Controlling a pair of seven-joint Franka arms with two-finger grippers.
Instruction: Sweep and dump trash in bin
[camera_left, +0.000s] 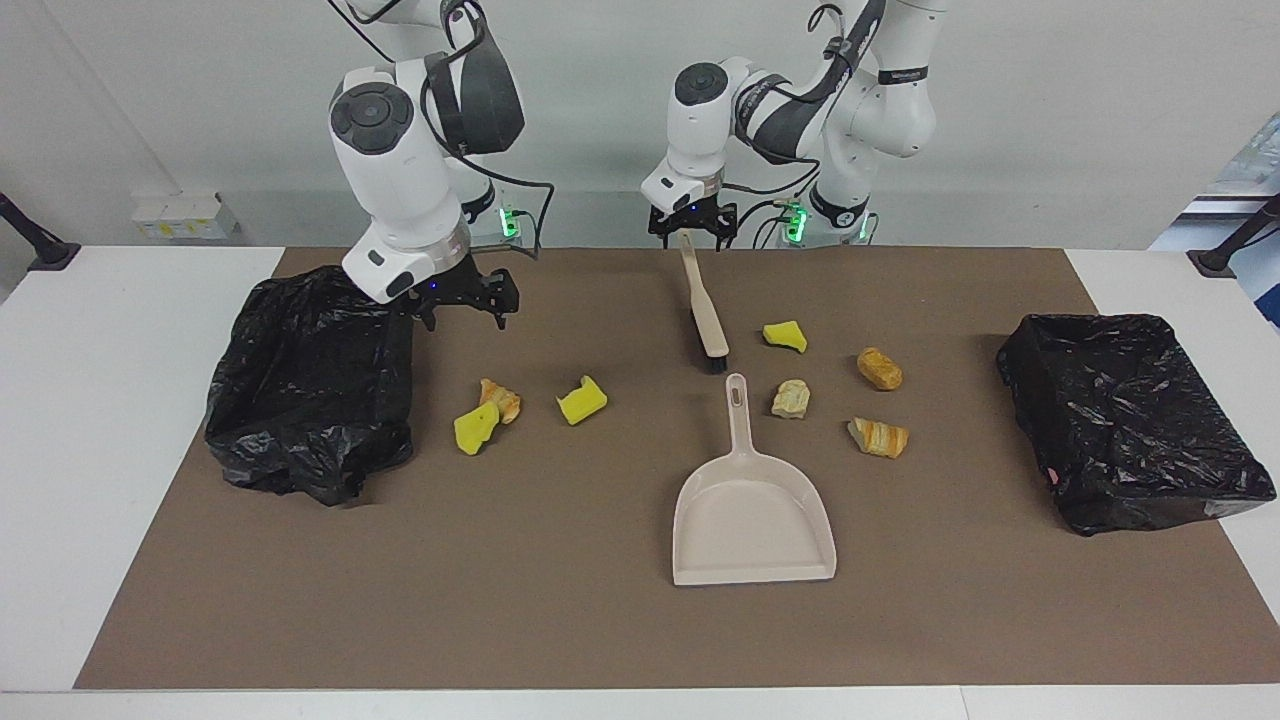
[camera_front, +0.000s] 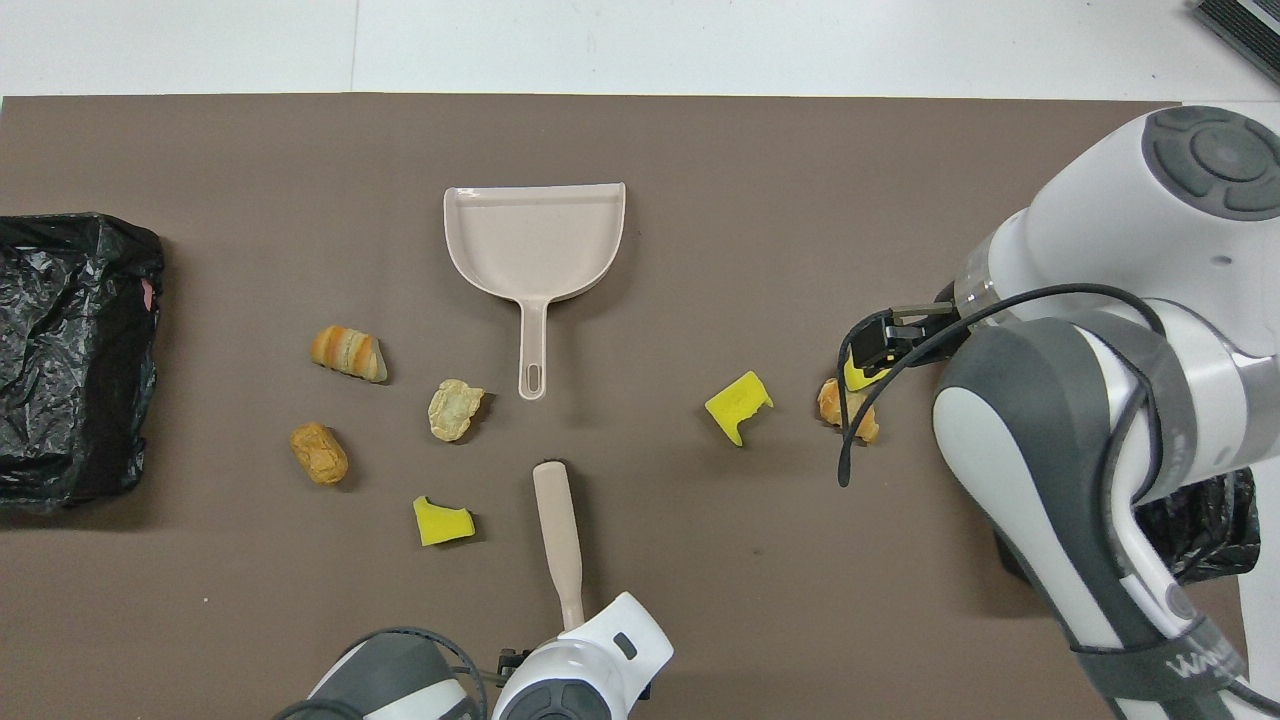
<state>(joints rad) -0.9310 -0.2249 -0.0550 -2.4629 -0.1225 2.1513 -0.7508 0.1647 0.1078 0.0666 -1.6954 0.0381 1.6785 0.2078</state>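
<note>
The left gripper (camera_left: 691, 222) hangs over the handle end of the beige brush (camera_left: 702, 302), jaws apart and holding nothing. The brush lies on the brown mat (camera_left: 560, 600), bristles pointing toward the beige dustpan (camera_left: 752, 512), whose handle tip sits just beside them.

The right gripper (camera_left: 462, 298) hovers over the mat beside the black-lined bin (camera_left: 310, 385) at the right arm's end, jaws spread and empty.

The trash is all on the mat, in two groups. Toward the right arm's end lie a yellow sponge chunk (camera_left: 476, 428) touching a tan bread lump (camera_left: 501, 398), with a second yellow chunk (camera_left: 582, 401) near them. Toward the left arm's end sit a third yellow chunk (camera_left: 785, 335), a pale lump (camera_left: 790, 398), an orange lump (camera_left: 880, 368) and a striped orange lump (camera_left: 879, 438).

A second black-lined bin (camera_left: 1130, 420) stands at the left arm's end.
</note>
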